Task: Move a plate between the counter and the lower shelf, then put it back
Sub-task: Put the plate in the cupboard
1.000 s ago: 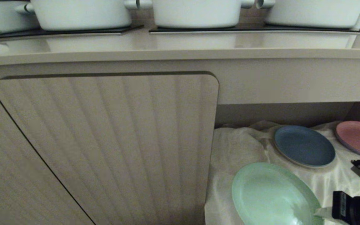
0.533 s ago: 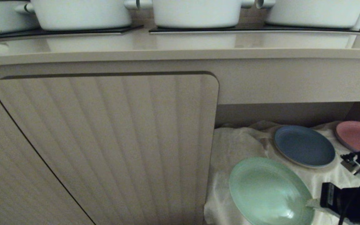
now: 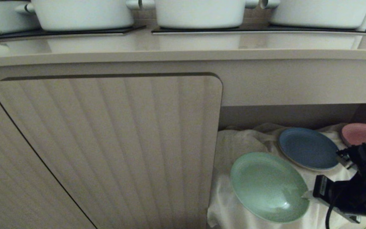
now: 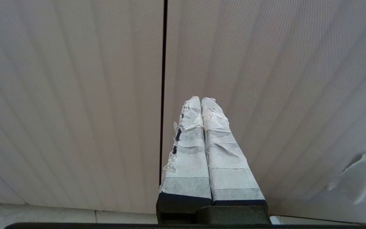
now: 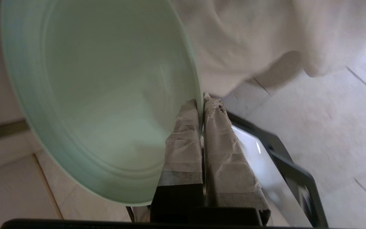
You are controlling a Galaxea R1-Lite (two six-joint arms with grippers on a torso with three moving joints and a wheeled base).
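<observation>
Down in the lower shelf [image 3: 284, 116], the right gripper [image 3: 308, 194] has its taped fingers [image 5: 183, 140] pinched tight on the rim of the mint-green plate [image 3: 267, 186], one finger on the upper face and one beneath the edge. The plate is tilted, its far side lower toward the cabinet door [image 3: 106, 149], and it sits at the front of the recess over the wrinkled white cloth [image 3: 243, 143]; whether its low edge touches the cloth cannot be told. Just behind it on the cloth lies the dark blue plate [image 3: 308, 148], and farther to the right the pink plate [image 3: 359, 133], partly hidden by the black body of the right arm. Above, the counter [image 3: 183, 47] carries four white pots [image 3: 199, 12] on black hob panels [image 3: 253, 30]. The left gripper [image 4: 201, 101] is out of the head view; its wrist camera shows its two taped fingers pressed together with nothing between them, pointing at the ribbed beige cabinet front, close to the dark seam between two doors.
</observation>
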